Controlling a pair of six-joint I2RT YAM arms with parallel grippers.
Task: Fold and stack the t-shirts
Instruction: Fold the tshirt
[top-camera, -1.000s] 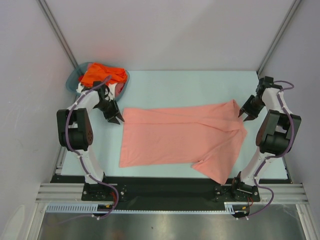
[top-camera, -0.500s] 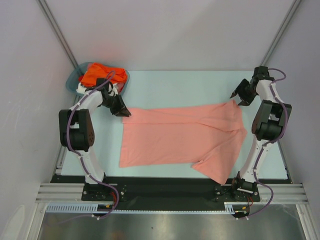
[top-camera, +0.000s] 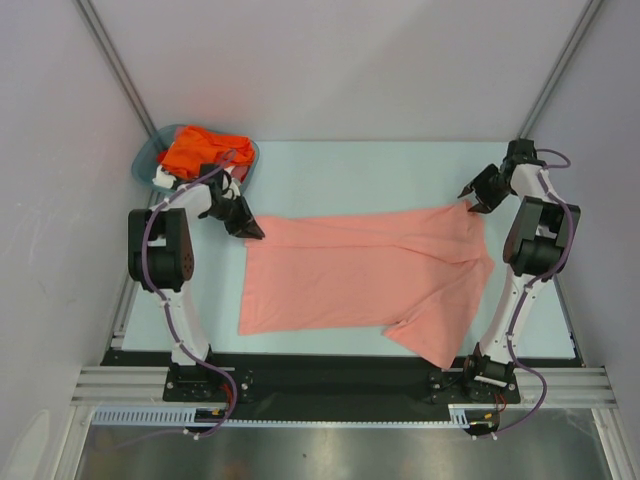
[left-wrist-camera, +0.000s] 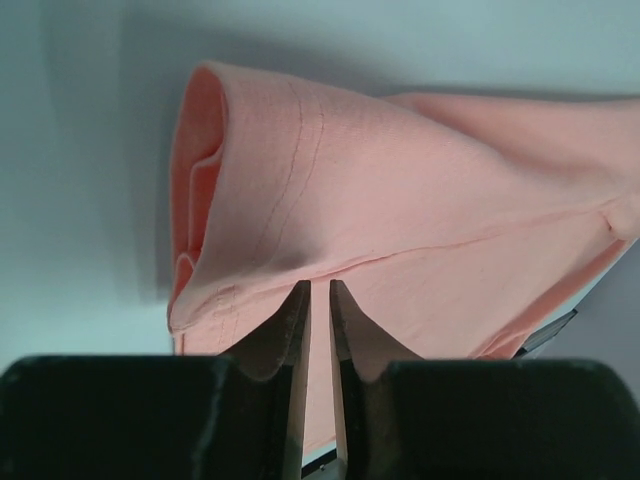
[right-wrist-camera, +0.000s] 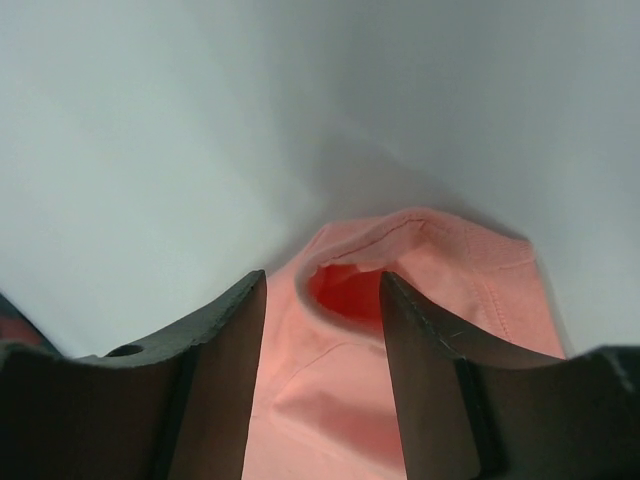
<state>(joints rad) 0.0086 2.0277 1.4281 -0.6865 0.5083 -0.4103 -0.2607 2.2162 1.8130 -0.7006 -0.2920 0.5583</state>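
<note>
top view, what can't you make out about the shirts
- inside the basket: top view, the orange shirt covers whatever lies under it.
- white cloth at its rim: top view, the left arm hides most; print unreadable.
- salmon-pink shirt corner: right wrist view, blurred; fingers cut it off.

Over the last second we have swung our left tool inward off the bare bench onto the far left corner of the salmon-pink t-shirt, and moved our right tool from its right edge to its far right corner.
</note>
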